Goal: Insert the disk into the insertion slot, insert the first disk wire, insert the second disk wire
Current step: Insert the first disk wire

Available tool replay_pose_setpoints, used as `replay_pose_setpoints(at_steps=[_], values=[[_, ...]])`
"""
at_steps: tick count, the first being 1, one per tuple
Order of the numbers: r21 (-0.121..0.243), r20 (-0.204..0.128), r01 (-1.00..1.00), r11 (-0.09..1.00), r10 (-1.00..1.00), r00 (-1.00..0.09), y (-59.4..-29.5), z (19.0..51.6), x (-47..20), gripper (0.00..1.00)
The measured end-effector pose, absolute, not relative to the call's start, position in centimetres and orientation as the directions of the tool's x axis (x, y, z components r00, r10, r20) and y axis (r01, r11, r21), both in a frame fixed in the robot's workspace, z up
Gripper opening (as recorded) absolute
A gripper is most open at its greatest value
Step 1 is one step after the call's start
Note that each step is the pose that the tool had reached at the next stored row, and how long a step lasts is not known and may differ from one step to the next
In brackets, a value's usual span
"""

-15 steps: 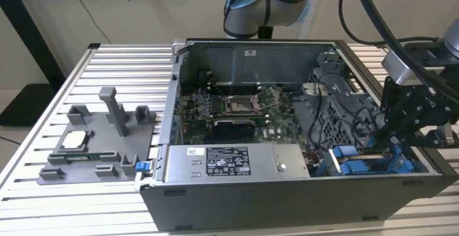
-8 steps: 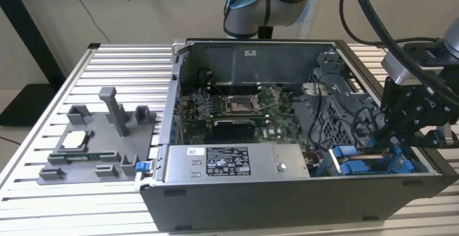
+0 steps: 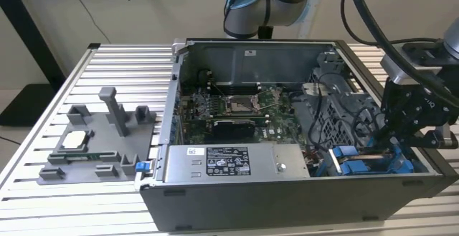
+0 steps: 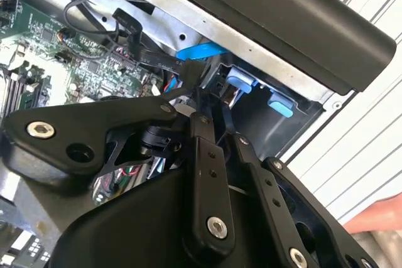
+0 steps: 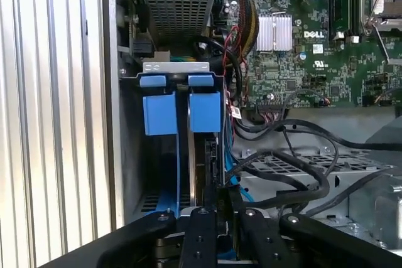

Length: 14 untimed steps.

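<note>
The disk (image 5: pixel 206 155) stands edge-on in the insertion slot (image 5: pixel 169 67), a grey cage with two blue tabs (image 5: pixel 159 112) at its far end and a blue rail along one side. My gripper (image 5: pixel 220 196) is directly over the disk's near end, with its black fingers (image 5: pixel 200 230) closed on a black wire's plug beside that thin edge. In the second wrist view the gripper (image 4: pixel 210 101) reaches down into the bay. In the exterior view the gripper (image 3: pixel 384 139) hangs over the blue carrier parts (image 3: pixel 355 163) at the case's front corner, on the exterior view's right. Loose black wires (image 5: pixel 282 155) lie beside the slot.
The open computer case (image 3: pixel 287 198) sits on a slatted table (image 3: pixel 122 69). Inside it are the green motherboard (image 3: pixel 237 115) and a grey power supply (image 3: pixel 229 163). A perforated grey cage (image 5: pixel 301 167) adjoins the slot. A grey fixture tray (image 3: pixel 100 150) is on the exterior view's left.
</note>
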<state>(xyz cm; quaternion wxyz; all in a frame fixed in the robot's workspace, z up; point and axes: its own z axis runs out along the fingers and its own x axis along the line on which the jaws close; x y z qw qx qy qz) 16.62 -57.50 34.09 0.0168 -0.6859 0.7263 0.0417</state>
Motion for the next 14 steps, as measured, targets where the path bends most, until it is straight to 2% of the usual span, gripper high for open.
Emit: replay_pose_setpoints(at_steps=[14], values=[[0.034,-0.082,-0.997,0.068,-0.994,-0.070,-57.59,33.99,16.55,0.00]])
